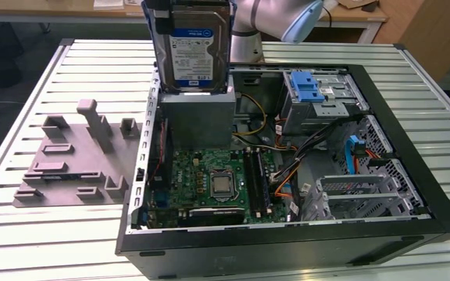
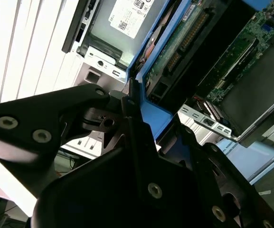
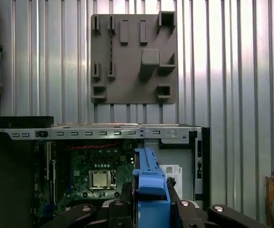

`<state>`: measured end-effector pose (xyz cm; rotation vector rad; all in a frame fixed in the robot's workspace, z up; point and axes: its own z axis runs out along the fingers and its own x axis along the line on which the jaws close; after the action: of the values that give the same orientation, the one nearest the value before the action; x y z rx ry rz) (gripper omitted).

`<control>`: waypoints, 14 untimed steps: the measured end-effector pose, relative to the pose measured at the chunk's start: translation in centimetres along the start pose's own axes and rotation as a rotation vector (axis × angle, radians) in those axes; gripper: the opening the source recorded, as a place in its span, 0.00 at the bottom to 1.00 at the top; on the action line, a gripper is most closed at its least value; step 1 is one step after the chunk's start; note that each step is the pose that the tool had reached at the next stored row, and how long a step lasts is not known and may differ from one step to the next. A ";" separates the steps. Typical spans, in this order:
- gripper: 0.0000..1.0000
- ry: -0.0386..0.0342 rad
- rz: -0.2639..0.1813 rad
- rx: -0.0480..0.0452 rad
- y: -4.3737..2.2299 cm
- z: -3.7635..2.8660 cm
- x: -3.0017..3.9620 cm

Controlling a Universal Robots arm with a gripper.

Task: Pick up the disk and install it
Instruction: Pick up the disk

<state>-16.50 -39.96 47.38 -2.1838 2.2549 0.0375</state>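
Observation:
The disk (image 1: 190, 50) hangs upright in the air, its blue-and-white label facing the exterior view and its blue carrier frame along the edges. My gripper (image 1: 190, 3) is shut on its upper end, at the top edge of that view. The drive sits above the grey power-supply box (image 1: 197, 114) at the back of the open computer case (image 1: 287, 246). In the first wrist view the blue frame (image 3: 150, 187) stands between my black fingers (image 3: 126, 197). In the second wrist view the frame (image 2: 148, 111) and the drive's green circuit board (image 2: 174, 45) show past the gripper body.
A drive cage with a blue latch (image 1: 311, 85) stands at the case's back right, and a metal cage (image 1: 358, 193) sits at its front right. The motherboard (image 1: 213, 181) lies in the middle. A grey fixture plate (image 1: 77, 158) rests on the slatted table (image 1: 37, 234), at the exterior view's left.

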 end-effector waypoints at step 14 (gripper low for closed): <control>0.36 0.0002 0.000 -0.0001 -0.04 -0.01 0.16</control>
<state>-16.47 -40.12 47.39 -2.1840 2.2550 0.0374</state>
